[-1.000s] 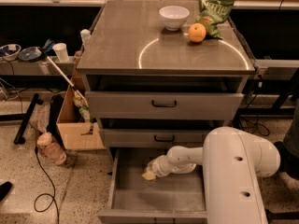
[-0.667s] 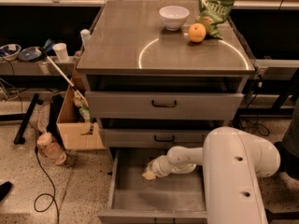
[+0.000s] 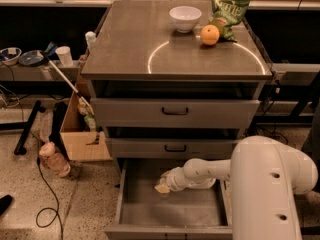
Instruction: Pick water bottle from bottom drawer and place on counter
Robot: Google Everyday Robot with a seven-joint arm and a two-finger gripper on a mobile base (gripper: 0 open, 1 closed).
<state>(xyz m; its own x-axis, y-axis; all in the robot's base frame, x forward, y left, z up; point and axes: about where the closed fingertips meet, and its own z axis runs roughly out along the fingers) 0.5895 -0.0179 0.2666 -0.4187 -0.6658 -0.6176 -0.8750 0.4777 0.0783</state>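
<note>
Speckled terrazzo floor (image 3: pixel 30 204) surrounds a grey metal cabinet (image 3: pixel 100 111) of three drawers, its broad flat counter (image 3: pixel 125 49) marked with a bright circular arc. The robot's bulky white arm (image 3: pixel 267 184) fills the lower right. Its slimmer forearm stretches leftward and slightly down into the open bottom drawer (image 3: pixel 170 214), a deep grey tray pulled out toward the camera. The gripper (image 3: pixel 163 186) sits low over the drawer's floor, left of centre and in the rear half, showing a pale yellowish tip. The claw is shut; whether it is holding anything cannot be told. The small clear water bottle cannot be picked out in the drawer from this view.

Arm and gripper have moved slightly since a second ago, and nothing on the counter has shifted.

Both upper drawers (image 3: pixel 175 113) with black handles are shut. An open cardboard box (image 3: pixel 82 141) stands left of the cabinet. On the counter's far end lie a green snack bag (image 3: pixel 227 11), a white bowl (image 3: pixel 185 18) and an orange (image 3: pixel 209 34), which touches the bag.
</note>
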